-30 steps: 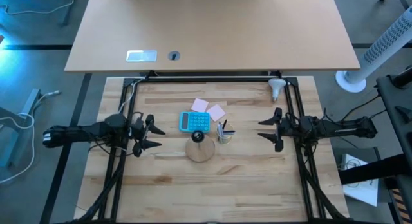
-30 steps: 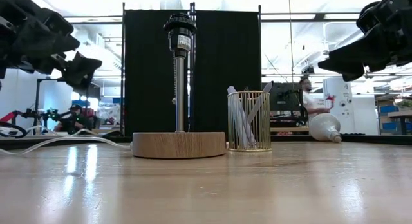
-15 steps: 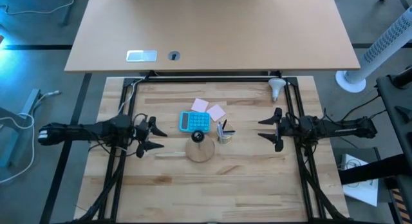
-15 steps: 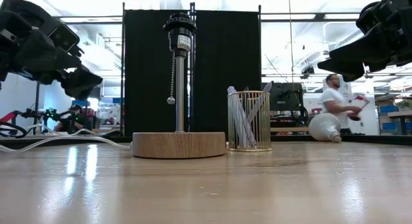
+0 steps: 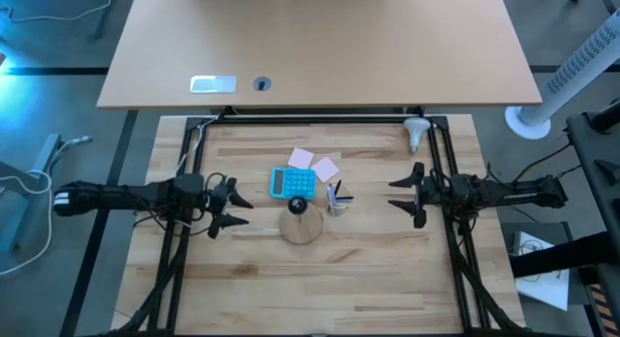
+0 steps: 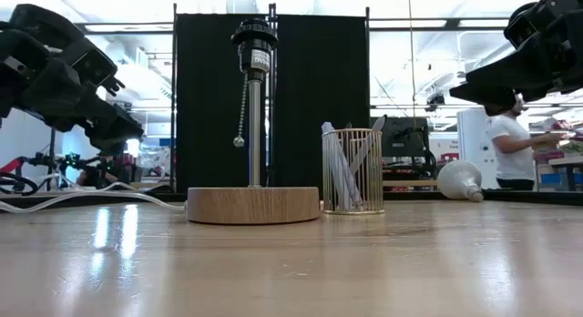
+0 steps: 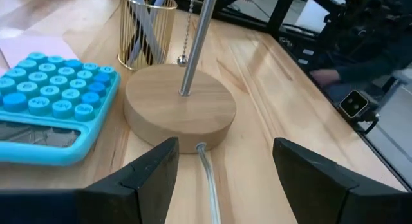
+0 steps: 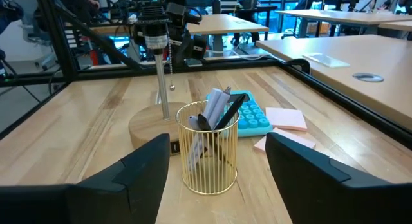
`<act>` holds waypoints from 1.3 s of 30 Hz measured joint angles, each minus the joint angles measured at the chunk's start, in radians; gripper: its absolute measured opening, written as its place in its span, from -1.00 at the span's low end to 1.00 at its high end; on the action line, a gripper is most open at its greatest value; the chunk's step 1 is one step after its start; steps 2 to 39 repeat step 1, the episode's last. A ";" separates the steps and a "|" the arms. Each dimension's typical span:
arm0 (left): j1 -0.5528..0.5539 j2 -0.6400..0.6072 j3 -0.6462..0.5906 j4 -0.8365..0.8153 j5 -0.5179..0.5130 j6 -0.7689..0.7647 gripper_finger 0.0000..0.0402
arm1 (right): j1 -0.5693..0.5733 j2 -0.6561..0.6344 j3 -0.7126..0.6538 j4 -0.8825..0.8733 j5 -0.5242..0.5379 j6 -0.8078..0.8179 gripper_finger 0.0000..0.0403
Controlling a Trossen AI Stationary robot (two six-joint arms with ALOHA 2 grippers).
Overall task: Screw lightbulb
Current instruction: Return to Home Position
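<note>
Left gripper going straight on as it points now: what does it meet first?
Probably the lamp's round wooden base, centred ahead of the left gripper in its wrist view; depth is unclear, so it might meet the metal stem instead.

Blue calculator partly beyond edge (left wrist view)

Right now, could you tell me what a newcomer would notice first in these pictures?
Centred on the table, the lamp stands with its black socket empty. The lightbulb lies in the far right corner, and the left gripper and right gripper hover open either side of the lamp.
</note>
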 joint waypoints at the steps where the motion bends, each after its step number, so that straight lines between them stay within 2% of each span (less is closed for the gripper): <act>1: 0.000 0.006 0.000 0.000 0.000 0.000 0.21 | 0.000 0.000 0.000 0.000 0.000 0.000 0.22; 39: 0.000 0.006 0.000 0.000 0.000 0.000 0.21 | 0.000 0.000 0.000 0.000 0.000 0.000 0.22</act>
